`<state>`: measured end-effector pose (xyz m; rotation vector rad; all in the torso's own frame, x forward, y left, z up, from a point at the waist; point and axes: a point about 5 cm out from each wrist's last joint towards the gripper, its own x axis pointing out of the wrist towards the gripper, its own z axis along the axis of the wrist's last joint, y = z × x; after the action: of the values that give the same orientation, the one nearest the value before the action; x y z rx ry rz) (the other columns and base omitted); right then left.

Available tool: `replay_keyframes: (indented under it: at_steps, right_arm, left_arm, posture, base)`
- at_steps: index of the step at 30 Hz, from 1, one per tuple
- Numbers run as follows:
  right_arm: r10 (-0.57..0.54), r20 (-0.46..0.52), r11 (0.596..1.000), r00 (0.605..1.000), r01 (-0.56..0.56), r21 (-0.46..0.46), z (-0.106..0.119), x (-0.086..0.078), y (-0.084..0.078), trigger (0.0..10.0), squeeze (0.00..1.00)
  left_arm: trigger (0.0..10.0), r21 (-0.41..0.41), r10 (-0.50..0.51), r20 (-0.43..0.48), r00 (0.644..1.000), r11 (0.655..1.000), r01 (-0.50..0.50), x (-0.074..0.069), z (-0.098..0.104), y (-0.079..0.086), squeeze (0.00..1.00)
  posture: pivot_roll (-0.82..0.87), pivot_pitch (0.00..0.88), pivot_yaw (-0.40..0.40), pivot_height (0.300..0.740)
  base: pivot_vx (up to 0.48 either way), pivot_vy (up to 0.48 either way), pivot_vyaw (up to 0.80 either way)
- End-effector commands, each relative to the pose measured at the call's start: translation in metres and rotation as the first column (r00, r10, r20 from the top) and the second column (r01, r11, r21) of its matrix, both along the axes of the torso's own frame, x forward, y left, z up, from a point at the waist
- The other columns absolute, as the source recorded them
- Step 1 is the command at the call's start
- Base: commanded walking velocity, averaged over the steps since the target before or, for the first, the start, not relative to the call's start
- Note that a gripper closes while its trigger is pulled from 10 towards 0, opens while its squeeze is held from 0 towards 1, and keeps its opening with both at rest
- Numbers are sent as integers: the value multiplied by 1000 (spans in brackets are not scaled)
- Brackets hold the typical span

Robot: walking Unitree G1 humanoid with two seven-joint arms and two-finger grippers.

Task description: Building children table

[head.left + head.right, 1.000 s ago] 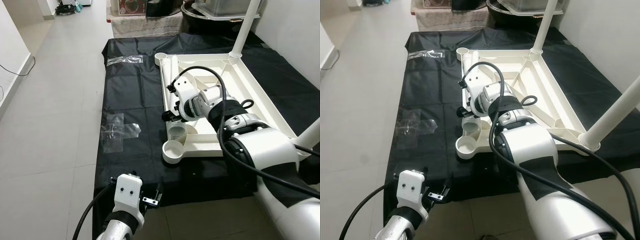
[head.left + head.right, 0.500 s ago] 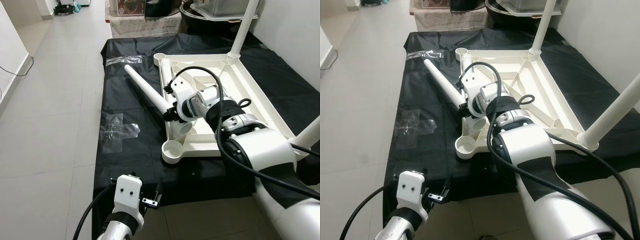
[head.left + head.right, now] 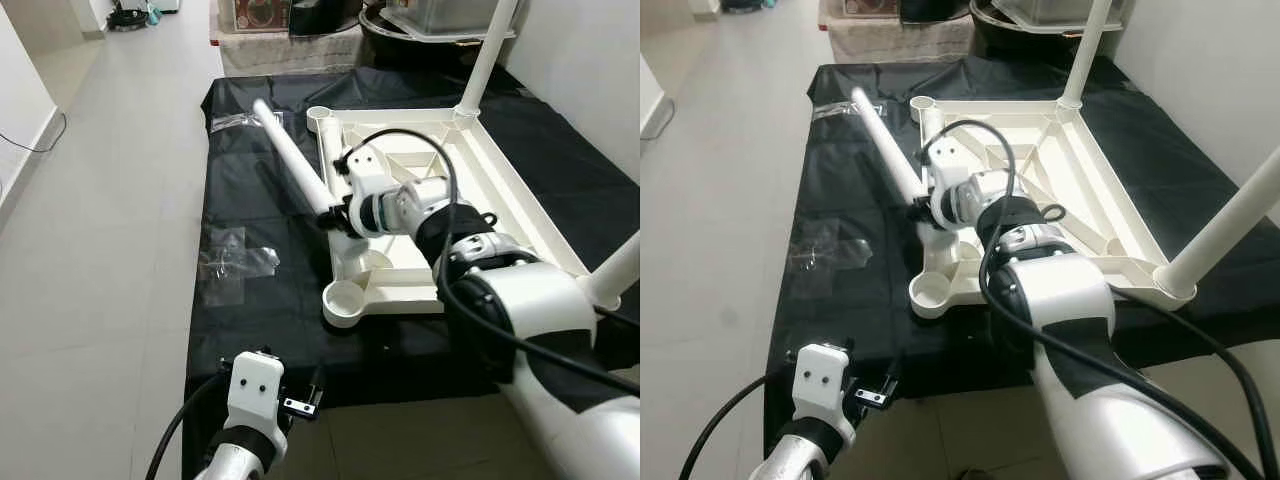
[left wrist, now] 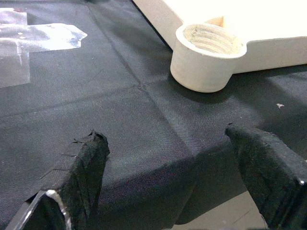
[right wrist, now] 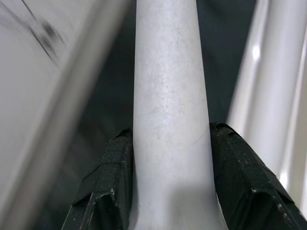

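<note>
Step in hand: fitting a leg to the upturned white tabletop [image 3: 520,205], which is lying underside-up on the black sheet covering a table. Two legs are already standing in its far-right and near-right corner sockets.

The right gripper [image 3: 335,213] is pinching the loose white table leg [image 3: 290,155] near its thick end, just beside the tabletop's left rail; both pads are pressing the tube from opposite sides in the right wrist view [image 5: 168,120]. The leg is slanting up and away from the tabletop, over the sheet.

The left gripper [image 4: 168,182] is hovering with its fingers spread over the sheet's near edge, just short of the tabletop's near-left threaded socket [image 4: 208,57].

Next move, as judged: the leg's thick end needs swinging over that empty socket, standing upright, then turning into the thread. A tilted entry would likely cross-thread.
</note>
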<state>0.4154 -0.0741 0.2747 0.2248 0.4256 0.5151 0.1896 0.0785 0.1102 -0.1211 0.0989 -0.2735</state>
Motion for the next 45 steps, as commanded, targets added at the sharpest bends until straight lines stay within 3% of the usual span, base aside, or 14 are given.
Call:
replay_keyframes:
  at_steps: [1,4,7,9,10,14,17,19,20,21,23,29,38,45]
  right_arm:
    - [-7,91,996,996,-1,85,25,2,1,0,0]
    - [7,160,966,987,-48,255,47,2,0,0,0]
    - [19,184,950,983,-76,304,49,1,0,0,0]
    - [57,169,899,984,-124,419,43,0,1,0,0]
    - [93,167,869,982,-162,468,38,-2,3,0,0]
    - [143,147,821,979,-201,534,28,-6,7,0,0]
    - [232,116,749,966,-253,612,12,-14,18,0,0]
    - [232,116,749,966,-253,612,12,-14,18,0,0]
    - [261,113,725,959,-272,633,6,-18,22,0,0]
    - [289,107,690,951,-284,666,2,-22,26,0,0]
    - [319,104,635,942,-294,715,-2,-28,31,0,0]
    - [365,97,571,926,-305,762,-9,-39,38,0,0]
    - [366,69,546,928,-274,791,-14,-46,45,0,0]
    - [350,66,549,935,-261,794,-15,-48,46,0,0]
  left_arm:
    - [10000,5,-2,-4,1000,1000,2,-2,-1,0,0]
    - [10000,2,12,8,1000,1000,-12,1,1,3,0]
    - [10000,6,29,24,999,1000,-29,3,3,6,0]
    - [10000,87,76,124,989,992,-87,12,16,17,0]
    - [10000,135,108,195,975,981,-136,21,27,27,1000]
    - [10000,206,144,292,945,956,-210,33,43,43,1000]
    - [10000,368,134,460,878,871,-325,49,69,63,1000]
    - [10000,368,134,460,878,871,-325,49,69,63,1000]
    - [10000,409,122,514,849,836,-367,54,78,69,1000]
    - [10000,435,107,556,824,807,-399,59,87,73,0]
    - [10000,463,79,589,804,783,-415,67,92,74,0]
    - [10000,465,48,615,787,784,-412,77,98,68,0]
    - [10000,470,-38,597,802,826,-311,77,93,42,0]
    - [10000,473,-47,601,798,826,-308,75,90,37,0]
  posture:
    - [-75,114,-59,740]
    - [-68,96,-57,740]
    - [-64,88,-54,740]
    - [-57,78,-47,740]
    - [-52,75,-41,740]
    - [-53,70,-33,740]
    - [-51,66,-20,740]
    - [-51,66,-20,740]
    - [-51,66,-20,740]
    - [-49,65,-16,740]
    - [-46,64,-12,740]
    - [-42,65,-12,740]
    - [-43,64,-11,740]
    - [-40,65,-14,740]
  base:
    - [0,0,0]
    - [0,0,0]
    - [0,0,0]
    - [0,0,0]
    - [0,0,0]
    - [0,0,0]
    - [0,0,0]
    - [0,0,0]
    - [0,0,0]
    - [0,0,0]
    - [0,0,0]
    - [0,0,0]
    - [0,0,0]
    - [0,0,0]
